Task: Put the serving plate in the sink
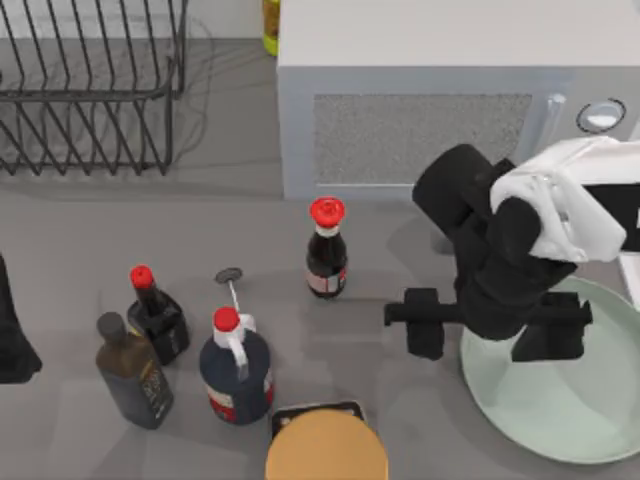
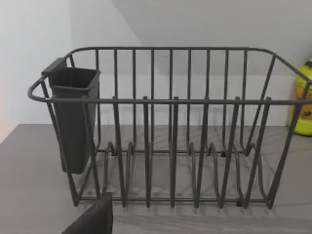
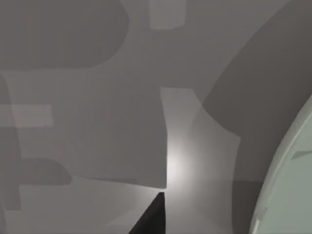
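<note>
**Desk:** What is at the top view's left?

**Me:** My left arm [image 1: 12,335] is parked at the table's left edge. My left gripper [image 2: 92,222] faces the wire dish rack [image 1: 90,90] in the far left corner, and I cannot tell whether its grip is released or clenched. A dark cup [image 2: 73,117] hangs on one end of the rack. A yellow bottle [image 2: 304,97] stands just past the other end.

**Desk:** And the middle?

**Me:** There are four bottles. An olive-dark one [image 1: 132,372], a small red-capped one [image 1: 155,315] and a red-capped jug [image 1: 236,365] stand close together. A soy bottle [image 1: 327,250] stands alone, nearer the microwave [image 1: 420,120]. A small utensil [image 1: 230,282] lies between the jug and the soy bottle. A tan-orange disc [image 1: 325,448] sits at the near edge, just beside the jug. Bare grey table [image 1: 400,410] opens between the disc and the right side.

**Desk:** Where is the plate?

**Me:** The serving plate [image 1: 570,400] lies flat on the table at the lower right, in front of the microwave's right end and well apart from the bottles. Its right side runs past the top view's edge.

**Desk:** And your fingers?

**Me:** My right gripper [image 1: 487,335] hangs over the plate's left rim with its fingers spread wide and nothing between them. One finger [image 1: 425,335] is over bare table outside the rim and the other is over the plate. In the right wrist view one dark fingertip [image 3: 152,219] shows over the grey table, apart from the pale green rim [image 3: 287,185]. I cannot tell whether either finger touches the plate.
</note>
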{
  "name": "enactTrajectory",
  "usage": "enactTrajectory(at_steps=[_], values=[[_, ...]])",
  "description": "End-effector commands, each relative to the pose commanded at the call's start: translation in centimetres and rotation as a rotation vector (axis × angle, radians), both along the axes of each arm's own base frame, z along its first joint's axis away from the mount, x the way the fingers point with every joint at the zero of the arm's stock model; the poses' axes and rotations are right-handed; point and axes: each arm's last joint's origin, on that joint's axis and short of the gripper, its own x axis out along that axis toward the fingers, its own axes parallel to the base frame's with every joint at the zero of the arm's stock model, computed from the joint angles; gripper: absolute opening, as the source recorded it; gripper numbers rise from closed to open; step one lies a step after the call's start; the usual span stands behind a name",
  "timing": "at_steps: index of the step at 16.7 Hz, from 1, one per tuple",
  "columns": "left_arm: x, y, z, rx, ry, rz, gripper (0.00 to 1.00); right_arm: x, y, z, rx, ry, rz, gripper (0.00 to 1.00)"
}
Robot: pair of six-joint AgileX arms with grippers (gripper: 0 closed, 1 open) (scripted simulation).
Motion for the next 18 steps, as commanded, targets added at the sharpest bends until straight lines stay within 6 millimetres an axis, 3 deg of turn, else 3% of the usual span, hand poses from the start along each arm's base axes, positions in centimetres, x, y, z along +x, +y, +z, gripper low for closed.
enactTrajectory(at_steps=[6,14,15,18], values=[[0.0,0.0,0.0,0.0,0.0,0.0,1.0,0.0,0.0,0.0,0.0,0.0,0.0,0.02],[0.0,0.0,0.0,0.0,0.0,0.0,1.0,0.0,0.0,0.0,0.0,0.0,0.0,0.0],[0.0,0.0,0.0,0.0,0.0,0.0,1.0,0.4,-0.5,3.4,0.043,-0.097,-0.008,0.0],[0.0,0.0,0.0,0.0,0.0,0.0,1.0,0.8,-0.1,4.0,0.04,-0.093,-0.008,0.0]])
